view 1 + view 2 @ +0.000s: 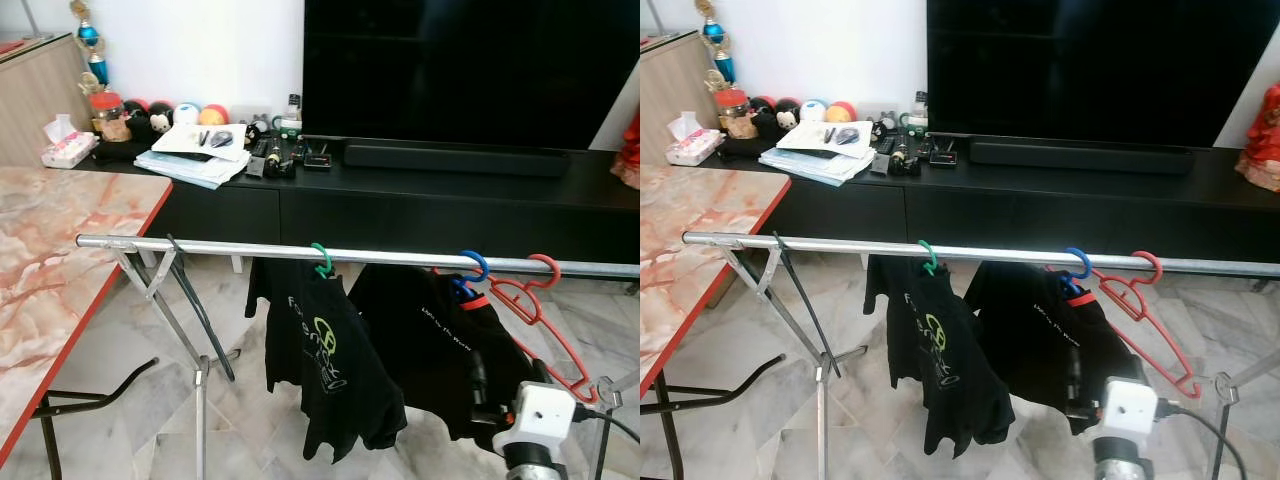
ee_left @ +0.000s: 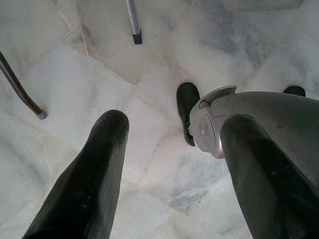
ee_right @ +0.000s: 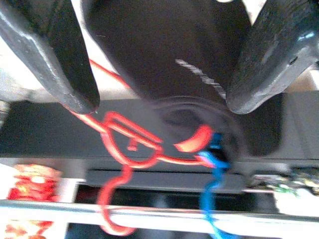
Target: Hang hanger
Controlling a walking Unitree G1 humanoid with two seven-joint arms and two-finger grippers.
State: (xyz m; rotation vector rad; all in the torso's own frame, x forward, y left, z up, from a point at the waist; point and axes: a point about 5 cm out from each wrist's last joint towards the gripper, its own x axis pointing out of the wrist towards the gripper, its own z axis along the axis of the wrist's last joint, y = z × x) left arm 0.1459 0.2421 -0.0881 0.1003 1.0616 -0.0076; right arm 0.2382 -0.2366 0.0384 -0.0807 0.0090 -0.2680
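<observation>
Red hanger [image 1: 535, 310], empty, hooked over the metal rail [image 1: 250, 249] at far right, just beside the blue hanger [image 1: 470, 268] carrying a black shirt [image 1: 430, 350]. Hook up, body sloping down to the right. Right gripper [image 3: 159, 64] just below, nearer, fingers spread, holding nothing. Left gripper [image 2: 174, 164] idle over the floor, fingers apart.
</observation>
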